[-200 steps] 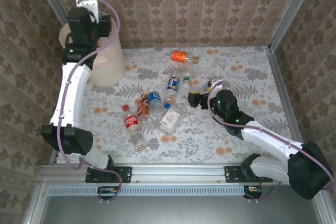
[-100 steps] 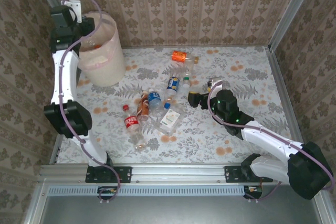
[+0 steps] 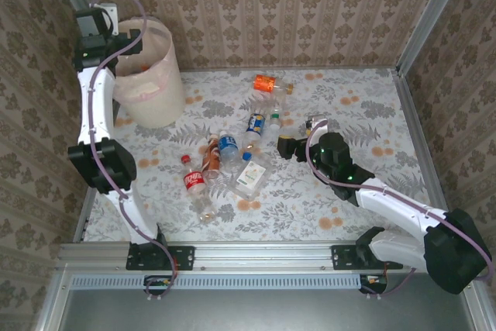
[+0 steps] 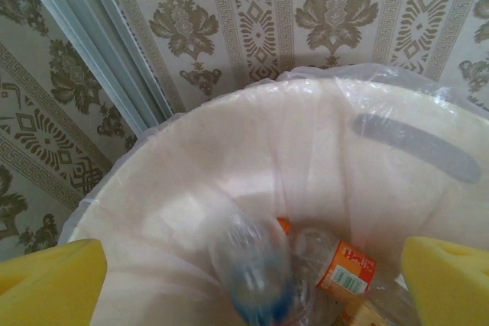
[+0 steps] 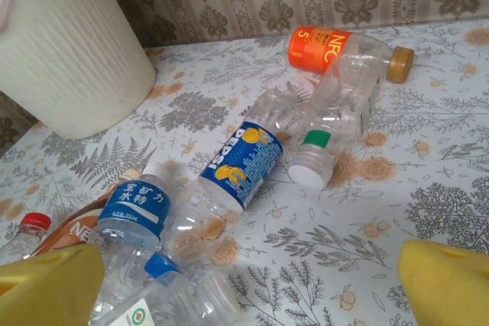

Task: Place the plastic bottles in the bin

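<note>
The left gripper (image 3: 129, 39) is held spread and empty above the bin (image 3: 159, 94), with bottles seen inside. The remaining plastic bottles (image 3: 232, 156) are scattered on the bench (image 3: 372, 98), just left of the released right gripper (image 3: 287, 146), judged nearer. The blue-labelled bottle (image 5: 243, 159) is laid diagonally ahead.

You have a cream bin (image 3: 159, 102), pink-lined; an orange-labelled bottle (image 3: 266, 81); a blue-labelled bottle (image 5: 244, 159); a counter (image 3: 372, 102) printed with grey ferns.
</note>
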